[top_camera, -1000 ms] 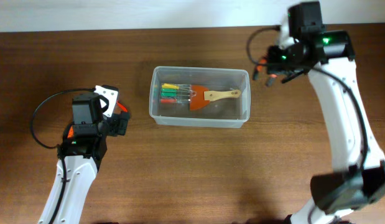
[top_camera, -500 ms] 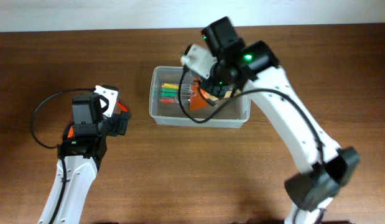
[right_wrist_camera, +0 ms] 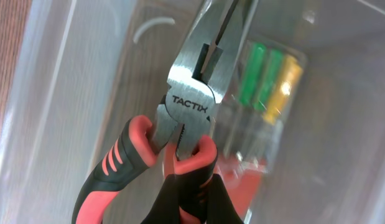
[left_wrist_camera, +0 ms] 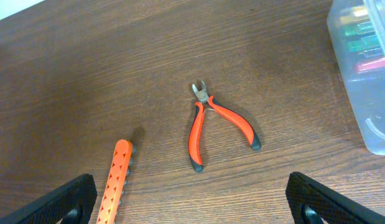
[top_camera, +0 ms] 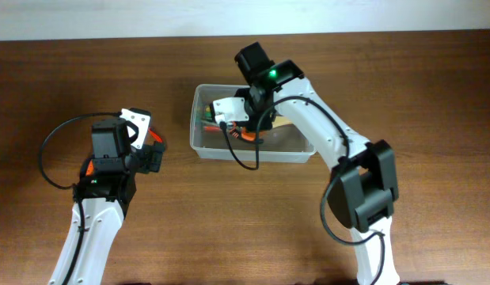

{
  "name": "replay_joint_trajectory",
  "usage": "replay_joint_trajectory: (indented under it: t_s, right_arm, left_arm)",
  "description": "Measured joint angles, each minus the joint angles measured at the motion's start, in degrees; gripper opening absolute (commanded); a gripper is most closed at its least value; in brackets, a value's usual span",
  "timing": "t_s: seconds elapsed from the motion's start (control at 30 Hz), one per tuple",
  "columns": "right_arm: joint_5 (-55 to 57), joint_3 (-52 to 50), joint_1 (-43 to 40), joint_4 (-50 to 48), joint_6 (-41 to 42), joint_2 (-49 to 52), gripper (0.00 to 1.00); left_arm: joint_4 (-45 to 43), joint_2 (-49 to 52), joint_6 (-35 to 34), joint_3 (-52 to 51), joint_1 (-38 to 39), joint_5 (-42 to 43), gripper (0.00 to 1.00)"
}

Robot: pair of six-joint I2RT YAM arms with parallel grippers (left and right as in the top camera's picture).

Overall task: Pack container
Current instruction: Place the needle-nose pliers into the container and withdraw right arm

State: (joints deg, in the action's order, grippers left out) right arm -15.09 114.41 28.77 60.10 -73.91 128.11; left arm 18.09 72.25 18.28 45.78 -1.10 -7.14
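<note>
The container is a clear plastic tub at mid table; its corner shows in the left wrist view. My right gripper reaches into it from above and is shut on one red-and-black handle of the TACTIX pliers, whose jaws point toward the tub's left end. A pack of green and yellow screwdrivers lies in the tub. My left gripper is open and empty over small orange-handled cutters on the table, left of the tub.
An orange strip of bits lies on the table left of the cutters, near my left finger. The right arm crosses the tub's right half. A white wall runs along the table's far edge.
My right arm has swung from the table's back right to over the tub and lowered into it with the pliers. The left arm has not moved.
</note>
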Motion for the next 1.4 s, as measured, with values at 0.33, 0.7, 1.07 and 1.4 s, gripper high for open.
replay_joint_trajectory:
  t_s: [0.33,0.7,1.07,1.4]
  right_arm:
    - [-3.04,-0.11,1.68,-2.51,-1.84,3.06,0.26]
    - [-2.8,5.57,-0.55,2.34,18.01,0.24,0.98]
    - [-2.73,22.71,-31.5,14.19,55.82,-18.73,0.98]
    - [-2.56,13.84,-50.01,19.21,72.83,-14.86,0.98]
  left_arm:
    - [0.0,0.0,0.0,0.0,0.0,0.0,0.99]
    - [0.0,0.0,0.0,0.0,0.0,0.0,0.99]
    - [-0.55,0.0,0.0,0.0,0.0,0.0,0.99]
    - [-2.01,0.55,-0.55,0.11,-0.09,8.9,0.99]
